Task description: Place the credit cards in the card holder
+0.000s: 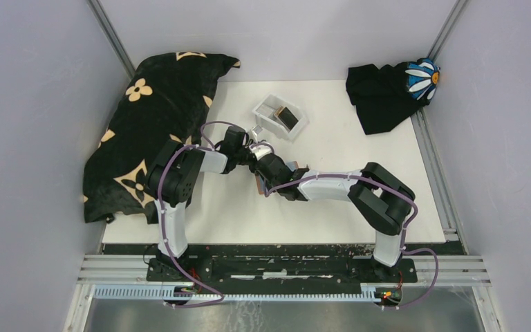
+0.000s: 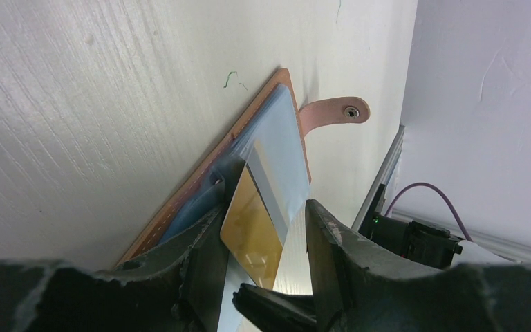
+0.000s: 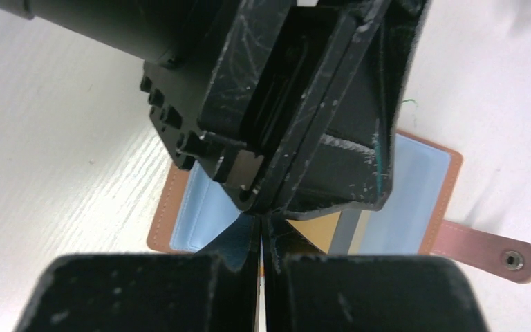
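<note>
Overhead, little to read at mid-frame: left gripper (image 1: 271, 166) and right gripper (image 1: 283, 185) crowded tip to tip, with only slivers of the tan card holder (image 1: 299, 167) peeking out beneath.

Closer in, from the left wrist: holder open and flat on the white worktop (image 2: 110, 104), snap tab (image 2: 335, 111) poking out toward the upper right, pale blue inner sleeves facing up. Between the left fingers (image 2: 328, 242), half spread, a gold card (image 2: 249, 232), far end pointing into the holder.

From the right wrist: same gold card as a small patch under the left gripper's black body. Right fingers (image 3: 145, 290) pressed tight together, tips down by the card's near edge, nothing made out between them.

Only in the overhead view:
- small white tray (image 1: 269, 111) just beyond the arms at upper centre, with a dark card (image 1: 289, 116) lying in it
- black cloth with tan flower print (image 1: 152, 124) heaped along the left side
- second black cloth with a blue-and-white daisy (image 1: 384, 93) in the upper right corner
- pale grey walls on three sides
- metal rail (image 1: 283, 266) across the bottom under both bases

Hidden from above by the arms: most of the holder. Cannot tell how far the gold card sits in a slot. Lower part of both wrist views taken up by dark, blurred finger bases.
</note>
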Motion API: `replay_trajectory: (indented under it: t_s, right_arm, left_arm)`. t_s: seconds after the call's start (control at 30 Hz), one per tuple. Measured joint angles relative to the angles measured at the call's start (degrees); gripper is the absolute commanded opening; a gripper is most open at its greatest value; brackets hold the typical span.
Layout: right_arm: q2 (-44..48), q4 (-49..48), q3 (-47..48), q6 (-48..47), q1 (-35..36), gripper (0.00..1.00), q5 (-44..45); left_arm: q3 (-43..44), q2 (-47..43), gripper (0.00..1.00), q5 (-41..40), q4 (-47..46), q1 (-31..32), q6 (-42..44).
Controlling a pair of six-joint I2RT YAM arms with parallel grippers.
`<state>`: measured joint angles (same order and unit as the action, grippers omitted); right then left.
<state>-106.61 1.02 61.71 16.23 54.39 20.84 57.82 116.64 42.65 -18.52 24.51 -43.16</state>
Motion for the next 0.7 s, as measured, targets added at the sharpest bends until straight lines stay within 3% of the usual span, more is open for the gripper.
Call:
replay_trajectory:
  t_s: [0.7]
  right_arm:
    - [-1.4,-0.1,0.7,-3.3,0.0,0.01,8.8]
  left_arm:
    - [0.0,0.1,0.52,0.1,-0.3,0.0,-0.3]
